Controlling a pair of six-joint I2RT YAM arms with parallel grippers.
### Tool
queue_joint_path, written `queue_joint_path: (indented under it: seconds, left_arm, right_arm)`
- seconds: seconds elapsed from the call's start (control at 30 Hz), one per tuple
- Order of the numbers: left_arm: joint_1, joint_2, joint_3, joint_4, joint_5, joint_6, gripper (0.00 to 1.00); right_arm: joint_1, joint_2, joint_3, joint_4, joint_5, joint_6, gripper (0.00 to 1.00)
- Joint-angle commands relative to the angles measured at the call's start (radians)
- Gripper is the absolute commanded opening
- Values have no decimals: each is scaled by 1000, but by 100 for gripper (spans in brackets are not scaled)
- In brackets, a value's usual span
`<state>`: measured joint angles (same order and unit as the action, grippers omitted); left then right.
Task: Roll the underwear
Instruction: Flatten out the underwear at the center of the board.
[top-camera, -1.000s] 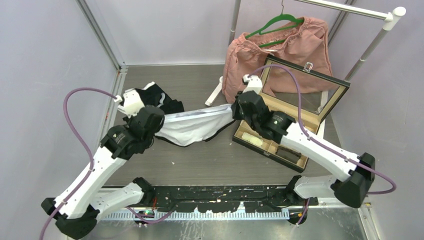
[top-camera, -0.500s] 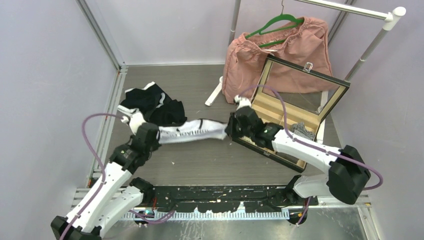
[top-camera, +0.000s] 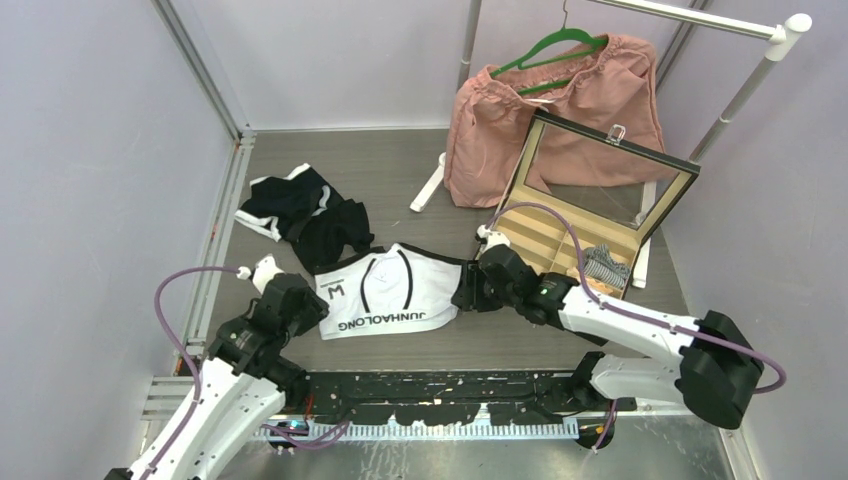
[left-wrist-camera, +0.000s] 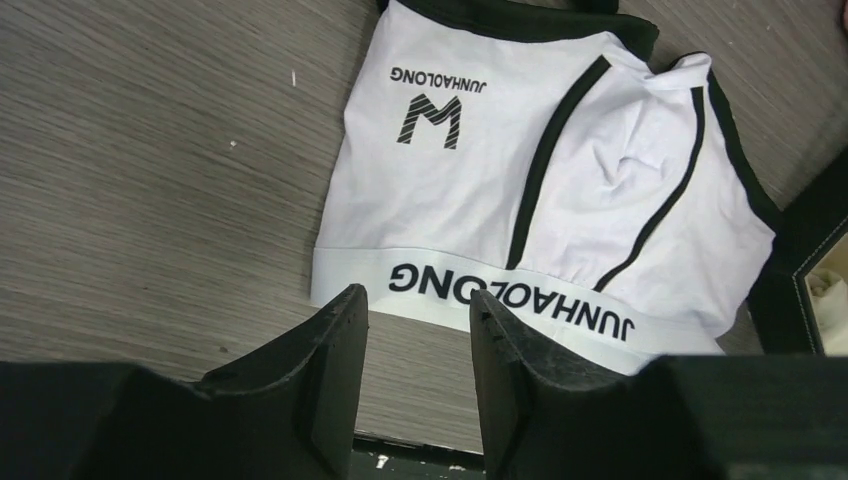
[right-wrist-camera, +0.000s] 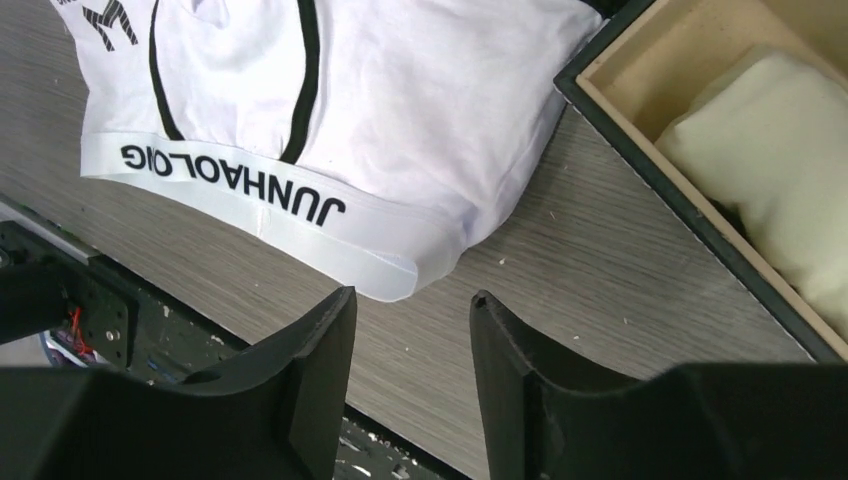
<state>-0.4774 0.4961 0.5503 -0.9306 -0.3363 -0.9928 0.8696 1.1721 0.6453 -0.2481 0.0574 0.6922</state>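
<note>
Underwear (top-camera: 390, 292) flat on grey wood-grain table (top-camera: 380, 170)

White underwear (top-camera: 395, 290) lies spread flat, waistband nearest; black underwear (top-camera: 310, 215) crumpled just beyond.

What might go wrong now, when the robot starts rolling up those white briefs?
1. The white briefs lie right against the open wooden box, so the right hand may bump or snag its edge while rolling.
2. The black pile of underwear sits at their far corner and might get dragged into the roll.
3. A crease in the middle of the cloth may make the roll lumpy.
</note>
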Motion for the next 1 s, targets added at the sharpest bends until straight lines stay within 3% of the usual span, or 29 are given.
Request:
queue_joint_path:
  seconds: [0.0,0.07,0.17,0.5,0.57,0.8,0.97]
  left_arm:
    - [-1,-20,35,-40,36,-39,44]
    - [-1,-5,40,-28,22,-28,43]
    - [-1,38,25,73,35,18,36]
    - [0,365,-25,463,71,136,6]
    - [0,435,-17,467,48,134,1]
    - [5,596,-7,378,-88,34,1]
    - [27,691,-11,371,-102,6,1]
  right_arm:
    - [9,-67,42,-110,0,0,54]
    - [11,-95,43,-132,25,2,52]
    - [10,-83,58,-111,40,1,41]
    - [17,189,231,1,35,-64,22]
    - [17,235,254,-2,46,-75,21]
    - [24,337,261,11,47,-83,22]
    - [45,404,288,-21,45,-101,22]
